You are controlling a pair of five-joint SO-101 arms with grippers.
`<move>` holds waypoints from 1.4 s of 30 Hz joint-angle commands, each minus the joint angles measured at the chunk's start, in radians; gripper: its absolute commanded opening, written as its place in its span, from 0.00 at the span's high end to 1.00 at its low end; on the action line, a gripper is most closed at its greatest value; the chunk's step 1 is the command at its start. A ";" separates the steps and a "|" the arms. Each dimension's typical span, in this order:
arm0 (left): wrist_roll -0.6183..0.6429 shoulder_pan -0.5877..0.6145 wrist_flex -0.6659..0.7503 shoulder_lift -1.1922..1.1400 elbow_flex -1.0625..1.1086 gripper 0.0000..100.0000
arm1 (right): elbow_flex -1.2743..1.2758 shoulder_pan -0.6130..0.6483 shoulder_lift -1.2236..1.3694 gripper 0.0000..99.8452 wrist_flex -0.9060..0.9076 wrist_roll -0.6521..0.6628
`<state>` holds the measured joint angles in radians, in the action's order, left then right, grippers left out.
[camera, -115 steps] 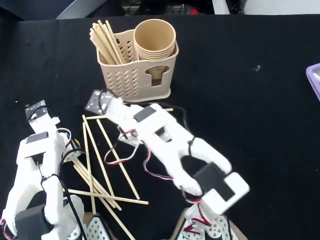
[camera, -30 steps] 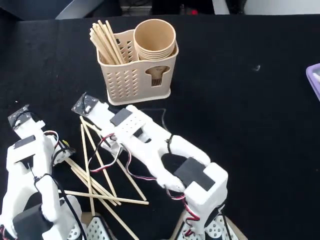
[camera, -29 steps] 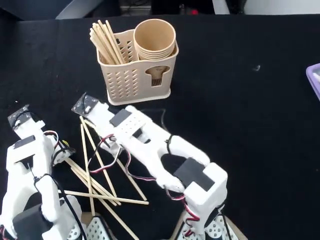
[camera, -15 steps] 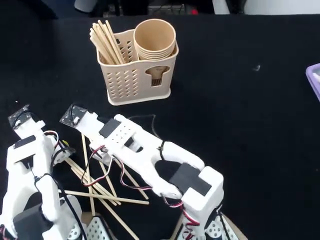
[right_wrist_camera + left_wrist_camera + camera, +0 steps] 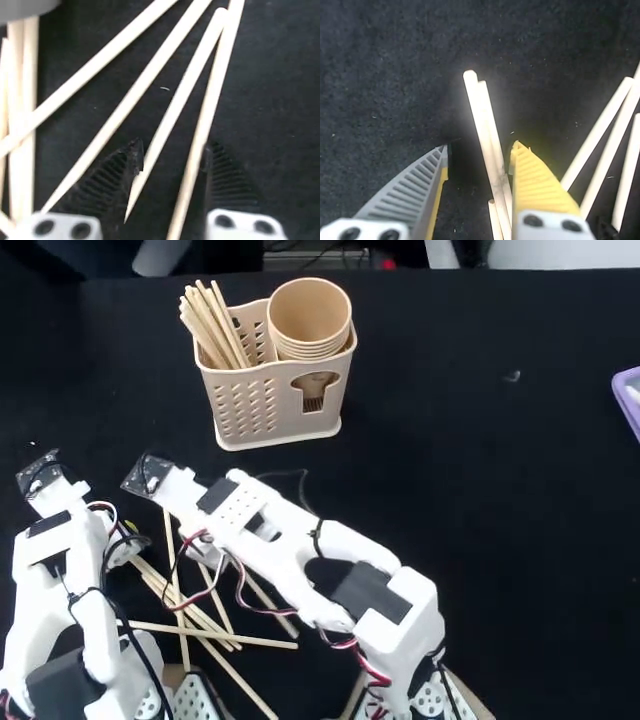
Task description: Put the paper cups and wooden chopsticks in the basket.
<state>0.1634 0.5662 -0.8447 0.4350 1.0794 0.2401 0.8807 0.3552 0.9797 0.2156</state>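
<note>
Chopsticks (image 5: 170, 115) within right gripper (image 5: 173, 146) (parted wide)

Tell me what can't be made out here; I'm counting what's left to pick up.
- High view: the right arm covers part of the loose chopsticks, so their count is uncertain.
- High view: the paper cups are nested in the basket; their number is unclear.
- Right wrist view: loose chopsticks run past the edges.

Left gripper (image 5: 480, 147) points down, jaws apart. Right gripper (image 5: 174, 147) sits low, angled toward it, jaws apart.
</note>
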 commanded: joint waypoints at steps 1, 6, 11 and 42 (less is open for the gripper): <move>-0.005 0.027 0.009 0.009 -0.039 0.80 | -0.024 -0.012 -0.031 0.99 0.011 0.026; -0.003 0.027 0.009 0.011 -0.039 0.80 | 0.001 -0.044 -0.142 0.99 0.058 0.031; -0.003 0.027 0.009 0.011 -0.038 0.80 | 0.079 -0.078 -0.292 0.99 0.072 0.075; -0.003 0.027 0.009 0.008 -0.039 0.80 | 0.051 -0.077 -0.257 0.99 0.115 0.087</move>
<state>0.1634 0.5692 -0.8447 0.4350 1.0794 0.3184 0.8669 0.2340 1.0579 0.2862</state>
